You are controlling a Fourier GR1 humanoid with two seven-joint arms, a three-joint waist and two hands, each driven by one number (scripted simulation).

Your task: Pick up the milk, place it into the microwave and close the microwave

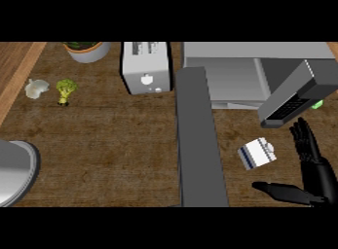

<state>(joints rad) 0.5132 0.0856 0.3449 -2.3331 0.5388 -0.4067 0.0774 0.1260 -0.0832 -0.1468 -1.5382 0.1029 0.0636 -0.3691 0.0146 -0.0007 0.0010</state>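
On the counter: one milk carton, one microwave; right robot hand fingers spread apart.

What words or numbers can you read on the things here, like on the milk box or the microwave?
None can be read.
Milk carton: white with a dark blue stripe, no letters that can be made out.
Microwave: its right front shows a dark button panel, marks too small to read.
Toaster: a knob and small dots on the front, no readable sign.
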